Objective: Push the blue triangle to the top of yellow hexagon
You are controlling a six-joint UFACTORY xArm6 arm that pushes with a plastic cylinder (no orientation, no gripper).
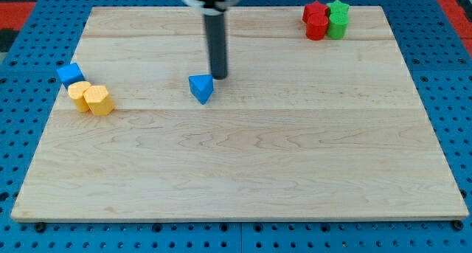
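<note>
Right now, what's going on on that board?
My tip sits just to the upper right of the blue triangle, close against it, near the board's upper middle. The yellow hexagon lies at the view's left edge, touching a second yellow block, with a blue cube above them. The triangle is far from there. Red blocks and green blocks cluster top right.

Blue cube [71, 74] far left; red [316, 21], green blocks [338, 19] top right

Blue triangle [200, 88] lying flat on the wooden board, left of centre, one corner toward the view's bottom. Yellow hexagon [98, 100] near the board's left edge, well apart.
</note>
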